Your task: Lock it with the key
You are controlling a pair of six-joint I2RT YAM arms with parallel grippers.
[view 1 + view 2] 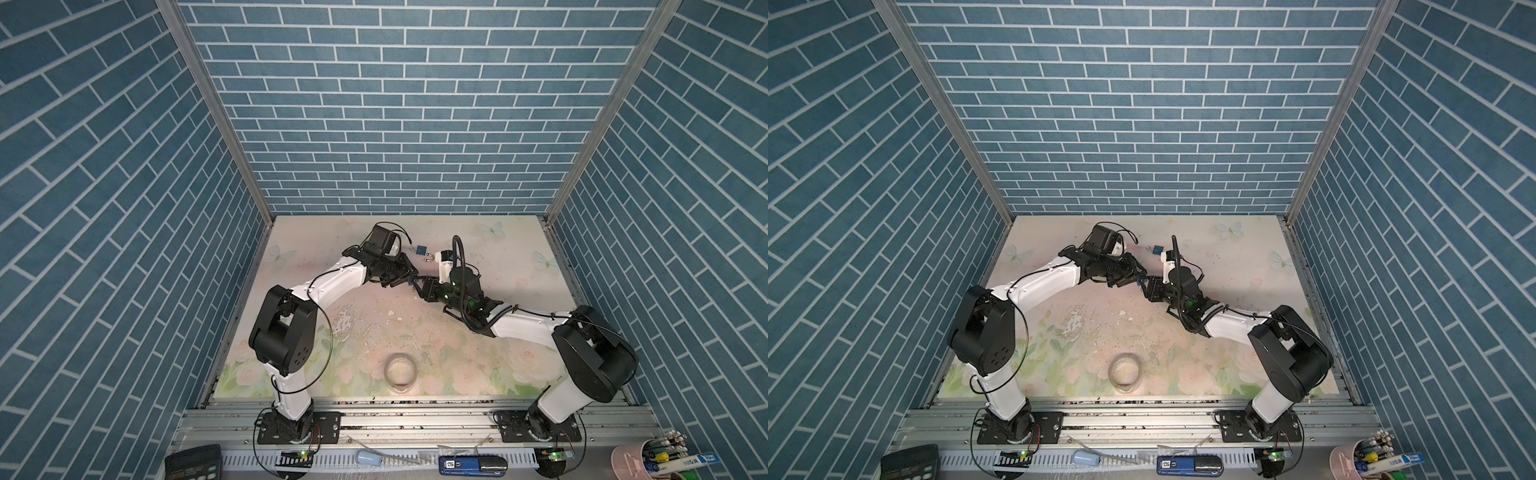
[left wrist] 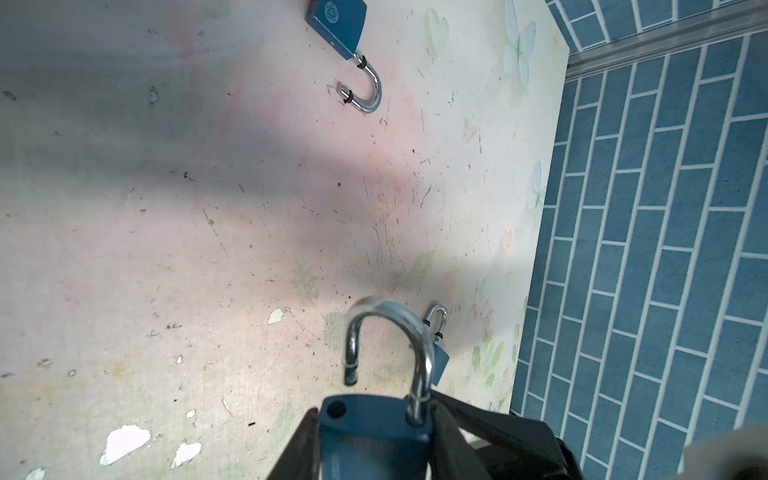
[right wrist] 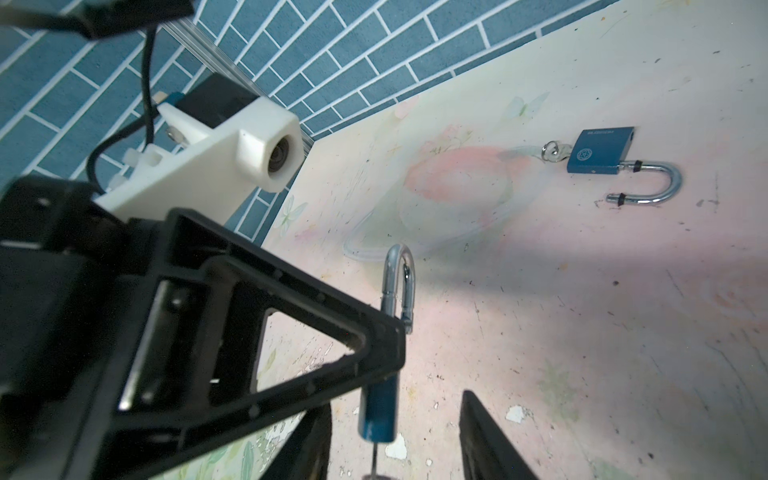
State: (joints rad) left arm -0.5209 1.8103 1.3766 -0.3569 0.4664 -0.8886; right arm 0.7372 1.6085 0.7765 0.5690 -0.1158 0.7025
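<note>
Blue padlock [image 2: 374,444] clamped in L gripper [image 1: 409,277]; R gripper [image 3: 394,403] jaws apart; both arms reach inward, meeting.

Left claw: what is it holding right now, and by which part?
The left claw holds the blue padlock by the sides of its body; the open shackle sticks out free.
</note>
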